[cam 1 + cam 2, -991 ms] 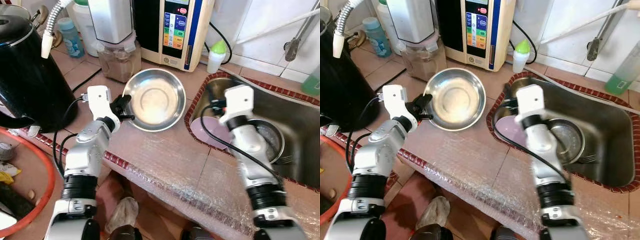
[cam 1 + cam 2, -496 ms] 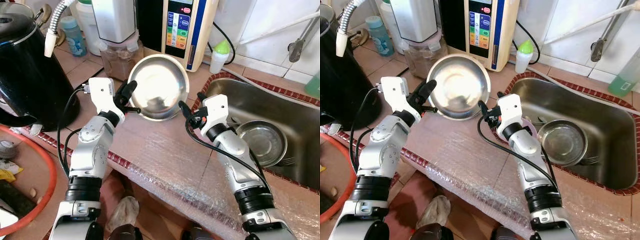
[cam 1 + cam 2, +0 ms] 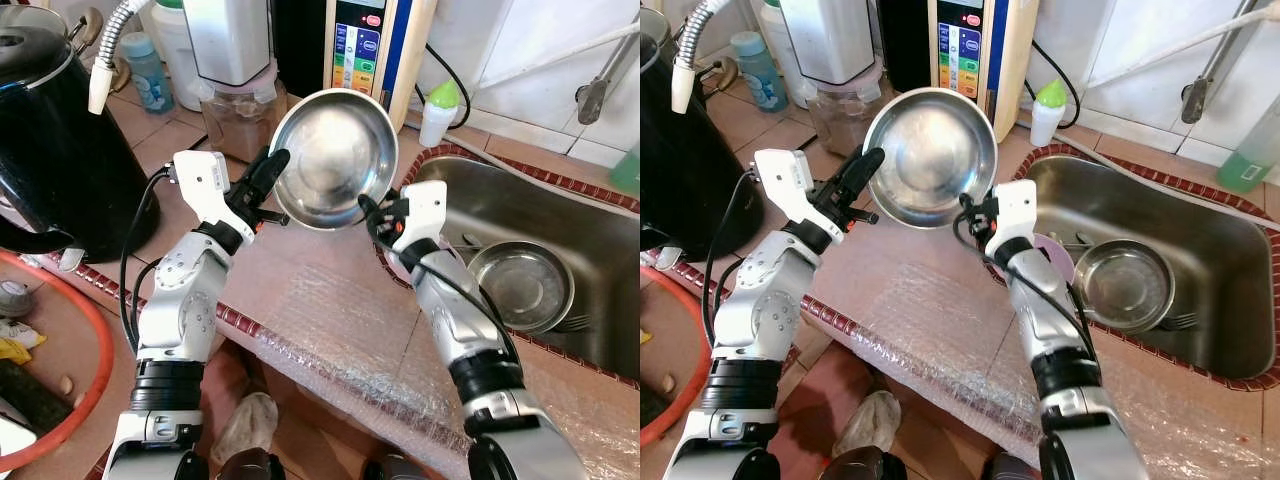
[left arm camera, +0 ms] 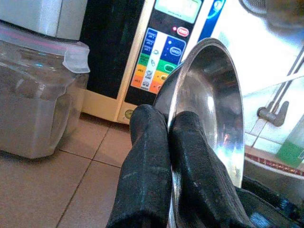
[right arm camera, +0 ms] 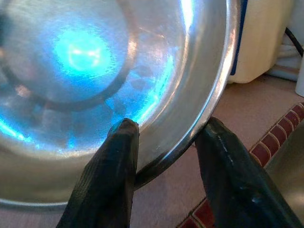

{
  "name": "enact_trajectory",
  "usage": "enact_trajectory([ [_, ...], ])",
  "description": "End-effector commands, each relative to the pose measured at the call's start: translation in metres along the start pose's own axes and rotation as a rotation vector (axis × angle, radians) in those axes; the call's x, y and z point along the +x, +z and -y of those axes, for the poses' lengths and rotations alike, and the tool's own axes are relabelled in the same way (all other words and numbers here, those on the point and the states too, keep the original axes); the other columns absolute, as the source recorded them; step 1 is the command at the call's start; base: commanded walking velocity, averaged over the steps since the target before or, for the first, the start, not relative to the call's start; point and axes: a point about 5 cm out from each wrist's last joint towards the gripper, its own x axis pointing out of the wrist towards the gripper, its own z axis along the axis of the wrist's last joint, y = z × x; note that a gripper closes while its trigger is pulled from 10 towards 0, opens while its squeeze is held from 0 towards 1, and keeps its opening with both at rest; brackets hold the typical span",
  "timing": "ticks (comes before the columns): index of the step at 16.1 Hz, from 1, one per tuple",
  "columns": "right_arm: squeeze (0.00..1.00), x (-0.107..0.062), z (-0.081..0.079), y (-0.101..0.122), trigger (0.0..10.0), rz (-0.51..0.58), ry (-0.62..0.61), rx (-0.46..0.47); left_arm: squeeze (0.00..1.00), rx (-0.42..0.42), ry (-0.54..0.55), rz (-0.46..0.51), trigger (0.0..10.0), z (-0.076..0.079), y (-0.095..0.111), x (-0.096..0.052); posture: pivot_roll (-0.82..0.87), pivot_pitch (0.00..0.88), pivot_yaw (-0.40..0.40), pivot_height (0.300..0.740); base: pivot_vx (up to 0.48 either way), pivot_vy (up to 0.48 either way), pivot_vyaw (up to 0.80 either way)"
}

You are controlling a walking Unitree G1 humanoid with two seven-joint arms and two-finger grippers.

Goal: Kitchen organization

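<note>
your left gripper (image 4: pixel 170 156) has its two black fingers pressed together on the rim of the steel bowl (image 3: pixel 333 158), one finger on the inside face and one on the outside. the bowl is off the counter (image 3: pixel 330 300), tilted up nearly on edge with its hollow facing the head camera, in front of the white appliance with the coloured button panel (image 3: pixel 362 50).

your right gripper (image 5: pixel 166 142) is at the opposite, lower rim of the same bowl. its fingers are spread, one on each side of the rim: the inner finger (image 5: pixel 114 161) lies against the inside surface, the outer finger (image 5: pixel 228 161) sits just beside the outer edge. whether that outer finger touches the metal cannot be told from the wrist view.

both arms reach over the counter edge, which is covered in bubble wrap (image 3: pixel 370 360).

other items for your record:
- a second steel bowl (image 3: pixel 525 285) lies flat in the sink (image 3: pixel 600 240), to the right of your right arm, with a fork (image 3: pixel 572 321) just beside it.
- a pinkish plate (image 3: pixel 1055 258) shows in the sink, partly hidden behind the right forearm.
- a black kettle (image 3: pixel 55 150) stands at the left of the counter.
- a blender jar (image 3: pixel 240 110) holding brown contents stands behind the left gripper.
- a small white bottle with a green cap (image 3: pixel 438 110) stands by the wall tiles near the sink corner.
</note>
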Motion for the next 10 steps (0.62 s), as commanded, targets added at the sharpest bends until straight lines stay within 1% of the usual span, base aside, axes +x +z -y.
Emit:
enact_trajectory([
  [1, 0.0, 0.002, 0.009, 0.001, 0.0, -0.004, -0.063, 0.052, 0.0, -0.008, -0.072, 0.043, 0.0, 0.008, 0.01, 0.001, 0.03, 0.023, -0.003, 0.74, 0.0, 0.0, 0.0],
  [2, 0.0, 0.005, 0.013, 0.004, 0.0, 0.007, -0.091, 0.126, 0.0, -0.026, -0.078, 0.051, 0.0, 0.008, 0.011, 0.0, 0.03, 0.021, -0.006, 0.74, 0.0, 0.0, 0.0],
  [4, 0.0, 0.008, 0.016, 0.009, 0.0, 0.03, -0.092, 0.191, 0.0, -0.032, -0.083, 0.049, 0.0, 0.008, 0.011, -0.001, 0.03, 0.022, -0.007, 0.74, 0.0, 0.0, 0.0],
  [5, 0.0, 0.01, 0.017, 0.013, 0.0, 0.049, -0.082, 0.253, 0.0, -0.033, -0.087, 0.045, 0.0, 0.008, 0.01, -0.001, 0.03, 0.024, -0.005, 0.74, 0.0, 0.0, 0.0],
  [6, 0.0, 0.01, 0.017, 0.013, 0.0, 0.051, -0.08, 0.265, 0.0, -0.035, -0.087, 0.044, 0.0, 0.008, 0.01, -0.001, 0.03, 0.024, -0.003, 0.74, 0.0, 0.0, 0.0],
  [7, 0.0, 0.012, 0.016, 0.015, 0.0, 0.051, -0.052, 0.314, 0.0, -0.037, -0.097, 0.04, 0.0, 0.01, 0.01, -0.001, 0.03, 0.025, 0.0, 0.74, 0.0, 0.0, 0.0],
  [8, 0.0, 0.013, 0.015, 0.016, 0.8, 0.056, -0.034, 0.345, 0.0, -0.041, -0.104, 0.037, 0.0, 0.011, 0.01, 0.0, 0.03, 0.026, 0.003, 0.74, 0.0, 0.0, 0.0],
  [9, 0.0, 0.013, 0.015, 0.019, 1.1, 0.07, -0.029, 0.385, 0.0, -0.044, -0.108, 0.035, 0.0, 0.011, 0.009, 0.0, 0.03, 0.026, 0.003, 0.74, 0.0, 0.0, 0.0],
  [10, 0.0, 0.014, 0.016, 0.021, 6.7, 0.081, -0.006, 0.437, 0.0, -0.048, -0.116, 0.033, 0.0, 0.012, 0.009, 0.0, 0.03, 0.025, 0.006, 0.74, 0.0, 0.0, 0.0],
])
